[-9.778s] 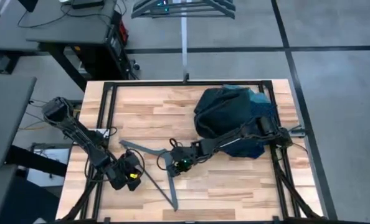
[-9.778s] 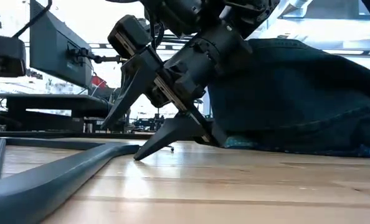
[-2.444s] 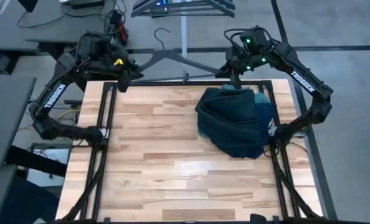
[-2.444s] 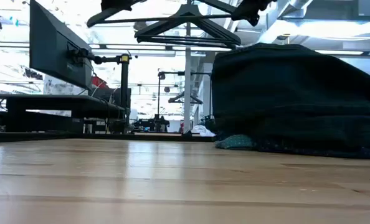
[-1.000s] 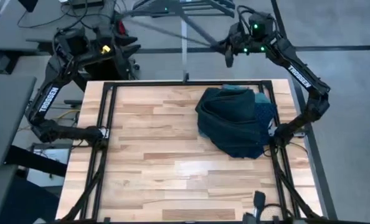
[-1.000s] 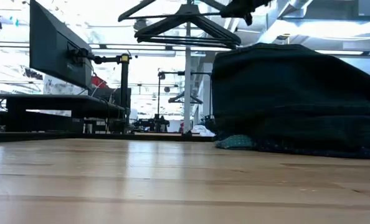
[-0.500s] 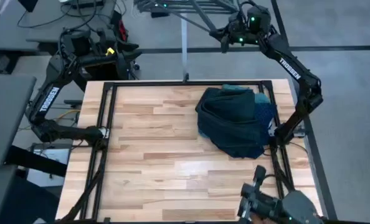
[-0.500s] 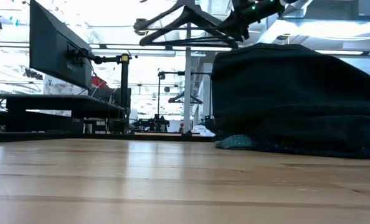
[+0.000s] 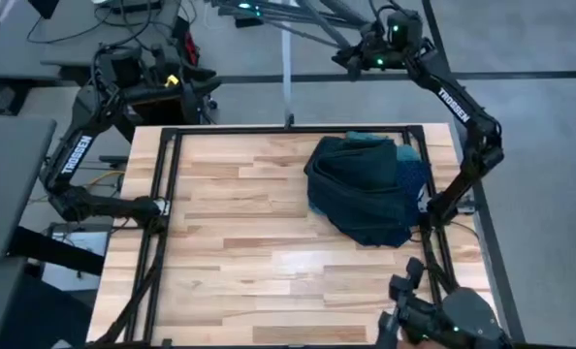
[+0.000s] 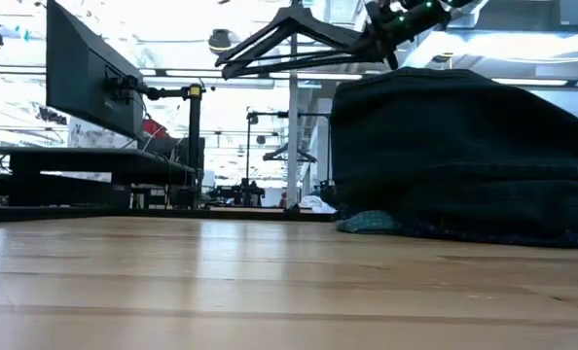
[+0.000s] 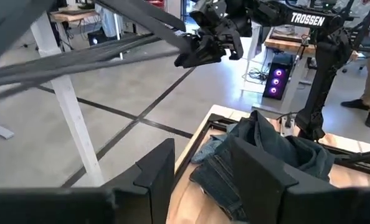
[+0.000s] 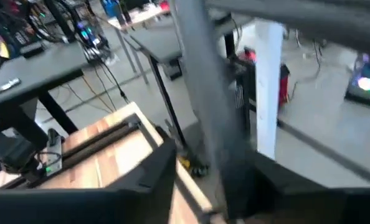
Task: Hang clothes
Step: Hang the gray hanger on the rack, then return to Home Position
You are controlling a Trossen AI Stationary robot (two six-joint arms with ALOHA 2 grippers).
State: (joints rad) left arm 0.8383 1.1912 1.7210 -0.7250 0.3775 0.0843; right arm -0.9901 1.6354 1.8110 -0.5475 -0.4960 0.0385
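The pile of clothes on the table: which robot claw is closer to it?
Right. The right claw hangs beyond the table's far edge above the clothes pile; the left claw is past the opposite far corner.

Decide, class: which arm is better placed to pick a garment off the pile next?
Probably the left: its gripper is open and empty beyond the table's far-left edge, while the right gripper is open around a hanger at the rack, beyond the clothes.

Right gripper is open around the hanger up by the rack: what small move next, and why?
Probably ease the right gripper back from the rack to leave the black hanger there. It is open around the hanger, while the clothes lie piled on the table and the left gripper waits open.
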